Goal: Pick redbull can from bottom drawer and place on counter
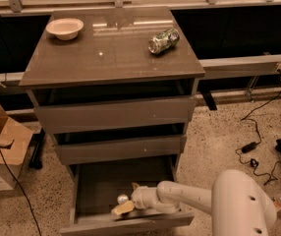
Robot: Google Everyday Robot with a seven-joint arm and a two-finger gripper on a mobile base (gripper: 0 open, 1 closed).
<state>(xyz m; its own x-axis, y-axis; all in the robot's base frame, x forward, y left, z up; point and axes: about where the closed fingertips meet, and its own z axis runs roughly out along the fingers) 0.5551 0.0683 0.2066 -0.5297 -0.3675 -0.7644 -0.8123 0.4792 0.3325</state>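
the pincer is down inside the open bottom drawer, reaching in from the right. the can sits right at its tip, silver top showing. i cannot tell whether the pincer is clamped on it or loose. well above the pincer is the tabletop, with a green can lying up-right and a bowl up-left.

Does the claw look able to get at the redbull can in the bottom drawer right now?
Probably yes. The claw is inside the open bottom drawer, right beside the redbull can, with nothing visible between them.
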